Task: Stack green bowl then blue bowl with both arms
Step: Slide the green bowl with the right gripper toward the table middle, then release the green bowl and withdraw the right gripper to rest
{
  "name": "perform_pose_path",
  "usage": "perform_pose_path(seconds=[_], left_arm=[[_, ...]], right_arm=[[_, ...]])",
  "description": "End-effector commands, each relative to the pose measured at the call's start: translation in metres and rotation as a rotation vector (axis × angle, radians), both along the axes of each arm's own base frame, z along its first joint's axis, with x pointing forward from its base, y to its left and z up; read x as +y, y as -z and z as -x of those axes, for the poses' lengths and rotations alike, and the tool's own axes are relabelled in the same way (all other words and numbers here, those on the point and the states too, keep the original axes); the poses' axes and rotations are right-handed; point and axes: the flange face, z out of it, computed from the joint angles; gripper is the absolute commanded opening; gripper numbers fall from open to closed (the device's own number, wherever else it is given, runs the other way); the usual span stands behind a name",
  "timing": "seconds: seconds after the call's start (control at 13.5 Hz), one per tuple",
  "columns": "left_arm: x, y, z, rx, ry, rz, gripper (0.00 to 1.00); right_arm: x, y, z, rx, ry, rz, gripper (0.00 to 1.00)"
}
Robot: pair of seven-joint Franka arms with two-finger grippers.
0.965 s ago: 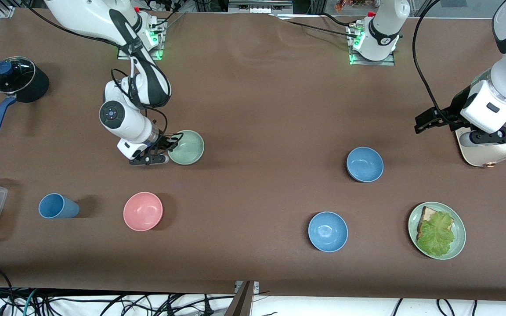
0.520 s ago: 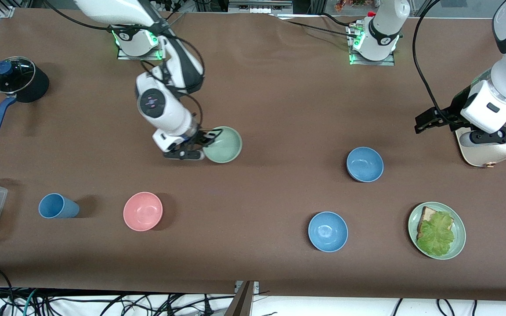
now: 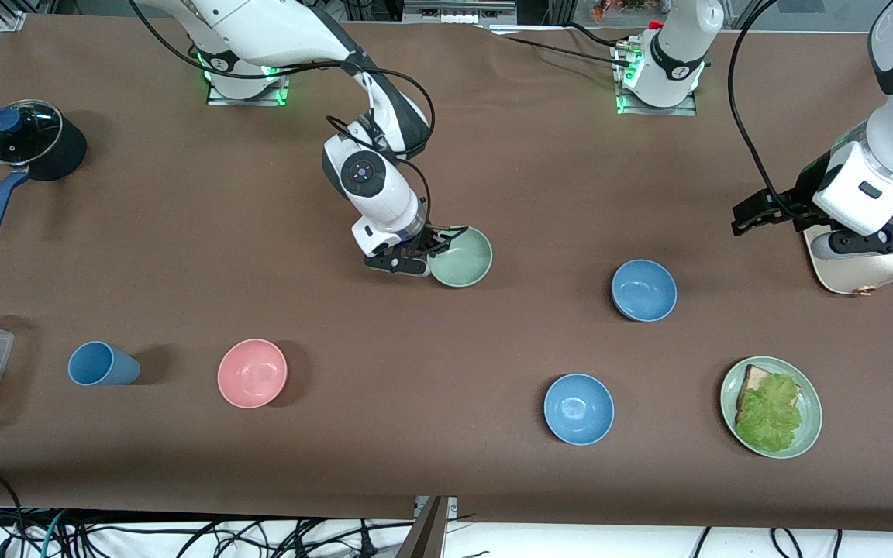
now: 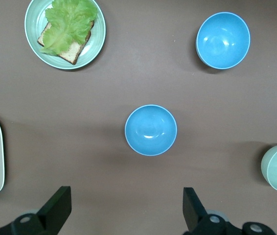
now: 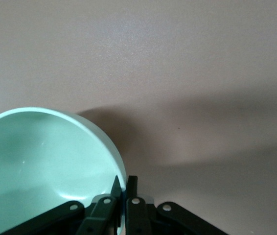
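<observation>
Green bowl (image 3: pixel 460 256) pinched at rim by right gripper (image 3: pixel 415 256), in transit; needs setting down. Left gripper (image 4: pixel 124 215) waits spread.

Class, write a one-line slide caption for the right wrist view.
Right gripper shut on the green bowl rim, bowl carried above the brown table.

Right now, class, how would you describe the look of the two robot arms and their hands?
Both arms are glossy white with black bands at the joints and trailing black cables. The right hand and left hand are black with two fingers. Green lights glow at both bases.
</observation>
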Motion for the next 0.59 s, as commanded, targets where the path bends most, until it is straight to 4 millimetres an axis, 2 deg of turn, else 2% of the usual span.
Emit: perform_pose_path(seconds=[0.0, 0.15, 0.3, 0.37, 0.45, 0.52], left_arm=[[0.001, -0.006, -0.004, 0.002, 0.015, -0.015, 1.00], [0.001, -0.006, -0.004, 0.002, 0.015, -0.015, 1.00], [0.001, -0.006, -0.004, 0.002, 0.015, -0.015, 1.00], [0.001, -0.006, -0.004, 0.002, 0.015, -0.015, 1.00], [0.000, -0.006, -0.004, 0.002, 0.017, -0.015, 1.00], [-0.001, -0.006, -0.003, 0.002, 0.018, -0.014, 1.00]], right_arm=[[0.008, 0.002, -0.002, -0.007, 0.025, -0.015, 0.09], [0.009, 0.002, 0.000, -0.009, 0.019, -0.013, 0.33], [0.007, -0.005, -0.004, -0.019, 0.017, -0.015, 0.44], [0.003, -0.018, -0.008, -0.020, 0.021, -0.014, 0.74], [-0.012, -0.041, -0.018, -0.020, 0.025, 0.010, 1.00], [-0.027, -0.071, -0.026, -0.014, 0.029, 0.033, 1.00]])
